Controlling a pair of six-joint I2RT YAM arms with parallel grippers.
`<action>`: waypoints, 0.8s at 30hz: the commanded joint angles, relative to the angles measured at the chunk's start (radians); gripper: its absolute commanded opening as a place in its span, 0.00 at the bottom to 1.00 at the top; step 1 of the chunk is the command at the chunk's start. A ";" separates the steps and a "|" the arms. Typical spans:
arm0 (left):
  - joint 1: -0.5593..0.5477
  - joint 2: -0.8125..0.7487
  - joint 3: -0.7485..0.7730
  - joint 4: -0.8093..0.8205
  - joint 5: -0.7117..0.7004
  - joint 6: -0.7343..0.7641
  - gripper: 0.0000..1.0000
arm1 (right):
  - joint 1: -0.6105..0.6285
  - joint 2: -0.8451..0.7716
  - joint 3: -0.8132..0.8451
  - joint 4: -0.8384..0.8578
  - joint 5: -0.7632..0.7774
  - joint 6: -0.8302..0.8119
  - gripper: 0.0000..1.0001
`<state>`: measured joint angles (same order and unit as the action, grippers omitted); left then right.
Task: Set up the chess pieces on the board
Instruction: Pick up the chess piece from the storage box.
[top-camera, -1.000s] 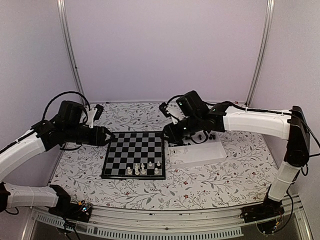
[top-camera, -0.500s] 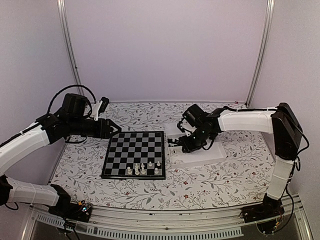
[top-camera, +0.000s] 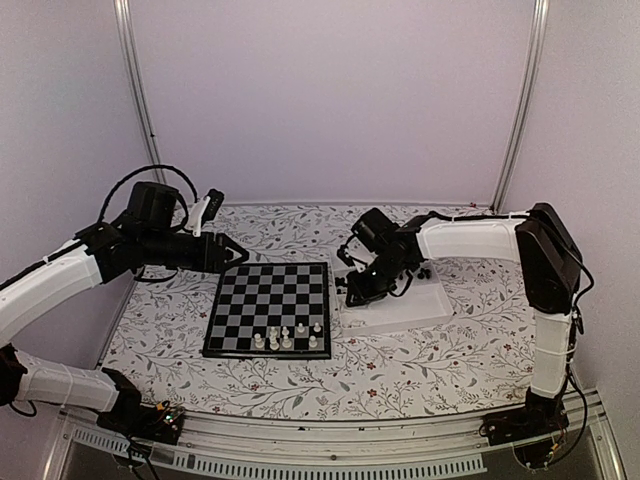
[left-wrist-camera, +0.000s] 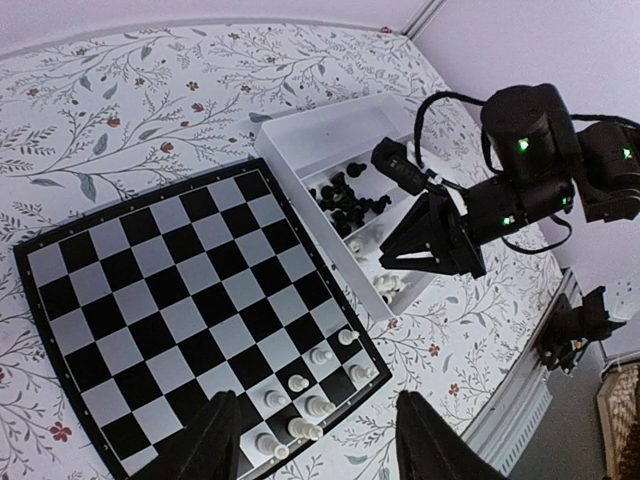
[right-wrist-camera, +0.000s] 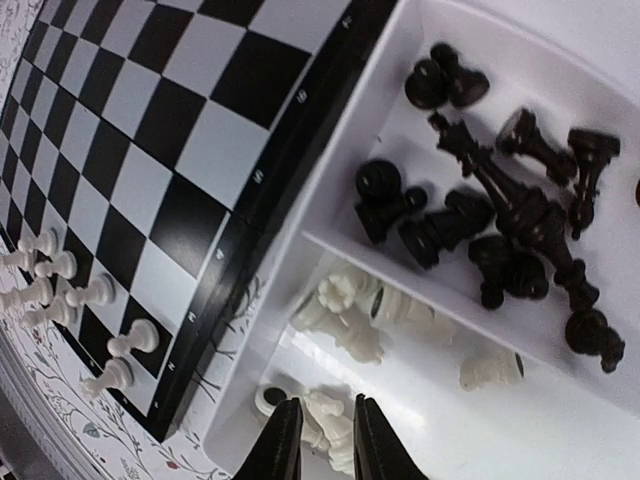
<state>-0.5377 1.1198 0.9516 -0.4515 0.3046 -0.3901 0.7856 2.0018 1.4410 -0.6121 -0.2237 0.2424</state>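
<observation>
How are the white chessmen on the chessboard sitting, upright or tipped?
Upright: the tiny white plastic chessmen stand on their bases on the black-and-grey chessboard.

Right gripper (right-wrist-camera: 320, 402) fingers cut off below, any grip on chess pieces (right-wrist-camera: 345, 297) unclear, board (right-wrist-camera: 190, 150) cropped

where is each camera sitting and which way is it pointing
Top external: above and behind, looking down at the floral table; left arm, right arm show.
Left wrist: over the flat black-and-grey checked chessboard, facing the right arm; left gripper at bottom.
Right wrist: close over the white rectangular two-compartment tray; right gripper at bottom.
Shared: both wrist views show chessboard and tray.
</observation>
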 joint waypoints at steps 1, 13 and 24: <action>-0.011 -0.001 0.024 0.015 0.006 -0.001 0.55 | 0.012 0.067 0.113 0.023 -0.008 -0.014 0.20; -0.013 -0.012 0.022 -0.010 -0.012 0.008 0.56 | 0.021 0.159 0.245 -0.046 0.060 0.053 0.19; -0.013 -0.007 0.019 -0.004 -0.010 0.012 0.56 | 0.035 0.158 0.275 -0.106 0.098 0.056 0.17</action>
<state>-0.5407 1.1194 0.9585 -0.4549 0.2993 -0.3893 0.8116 2.1490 1.6840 -0.6758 -0.1585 0.2806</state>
